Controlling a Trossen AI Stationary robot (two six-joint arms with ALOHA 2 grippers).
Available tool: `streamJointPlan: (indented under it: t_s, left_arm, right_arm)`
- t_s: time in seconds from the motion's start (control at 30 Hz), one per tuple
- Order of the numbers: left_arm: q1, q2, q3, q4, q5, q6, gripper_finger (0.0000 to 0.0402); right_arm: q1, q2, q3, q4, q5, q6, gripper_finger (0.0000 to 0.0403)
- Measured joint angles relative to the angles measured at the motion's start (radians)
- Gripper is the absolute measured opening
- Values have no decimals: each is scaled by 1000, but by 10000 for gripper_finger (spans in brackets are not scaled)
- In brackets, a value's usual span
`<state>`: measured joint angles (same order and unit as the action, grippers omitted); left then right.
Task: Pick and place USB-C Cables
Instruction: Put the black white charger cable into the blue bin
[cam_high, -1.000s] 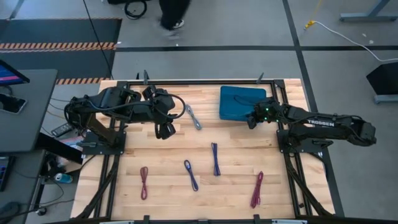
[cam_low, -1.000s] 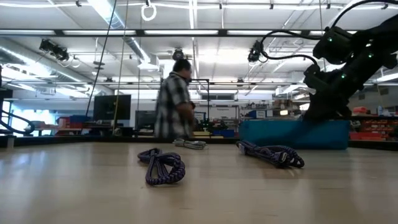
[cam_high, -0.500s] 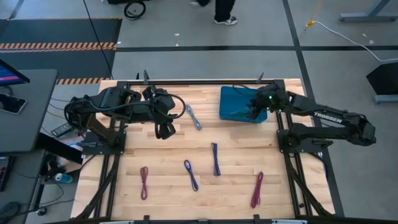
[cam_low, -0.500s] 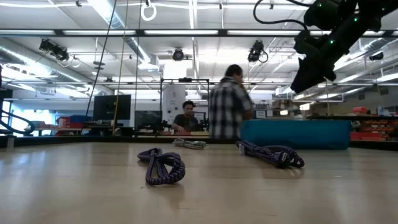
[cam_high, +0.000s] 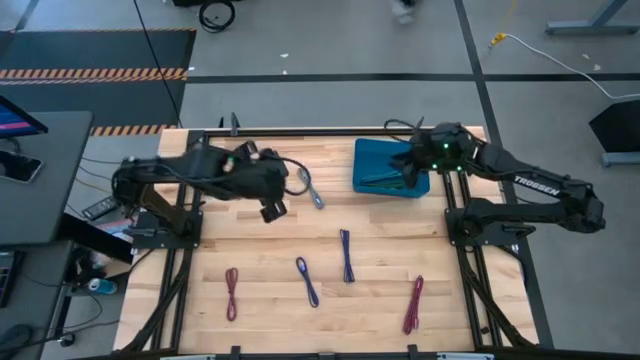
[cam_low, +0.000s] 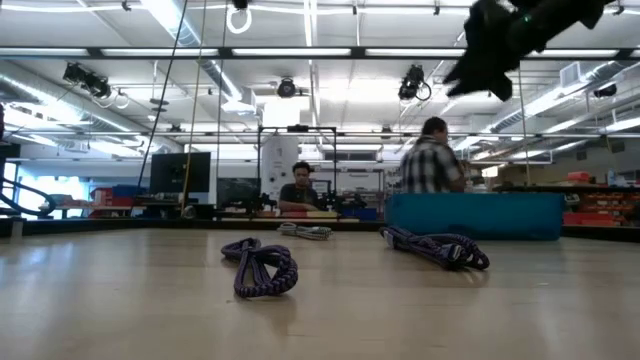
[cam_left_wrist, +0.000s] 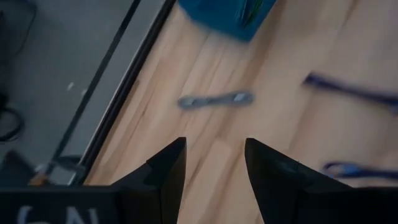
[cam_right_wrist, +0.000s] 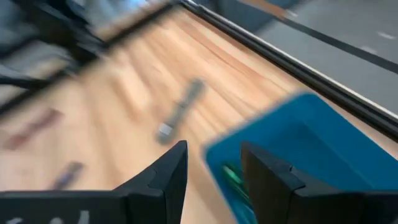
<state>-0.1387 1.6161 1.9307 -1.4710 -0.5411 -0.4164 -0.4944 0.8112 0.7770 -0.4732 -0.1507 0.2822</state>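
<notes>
Several cable bundles lie flat on the wooden table: a grey-blue one (cam_high: 312, 187) near the far edge, two blue-purple ones (cam_high: 346, 255) (cam_high: 306, 281), a maroon one (cam_high: 232, 293) and a magenta one (cam_high: 413, 304). A green cable (cam_right_wrist: 233, 177) lies inside the blue bin (cam_high: 390, 167). My left gripper (cam_high: 272, 210) hangs open above bare wood, to the left of the grey-blue cable (cam_left_wrist: 214, 99). My right gripper (cam_high: 413, 172) is open, high over the bin's right part (cam_right_wrist: 298, 143).
The blue bin (cam_low: 475, 215) stands at the table's far edge, right of centre. A black frame rail runs along that edge (cam_high: 300, 131). Bare wood lies between the scattered cables. People stand at benches in the room beyond (cam_low: 430, 165).
My right gripper has risen from inside the bin's near right corner and moved toward the far edge, over the bin. My left gripper has come down slightly. A person has walked across the room behind.
</notes>
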Motion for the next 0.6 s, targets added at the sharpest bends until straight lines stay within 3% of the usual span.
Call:
streamJointPlan:
  t_s: [0.17, 0.33, 0.43, 0.6]
  left_arm:
    - [26, 0, -287, 215, 10, 268, 172]
    - [58, 2, -562, 569, 139, 607, 172]
    - [97, 2, -666, 734, 219, 684, 172]
    - [181, 2, -736, 872, 230, 839, 172]
  right_arm:
    - [22, 0, 35, 174, -167, 53, 153]
    - [40, 0, 54, 410, -337, 143, 153]
    - [48, 0, 55, 546, -404, 208, 152]
    - [63, 0, 55, 671, -453, 292, 152]
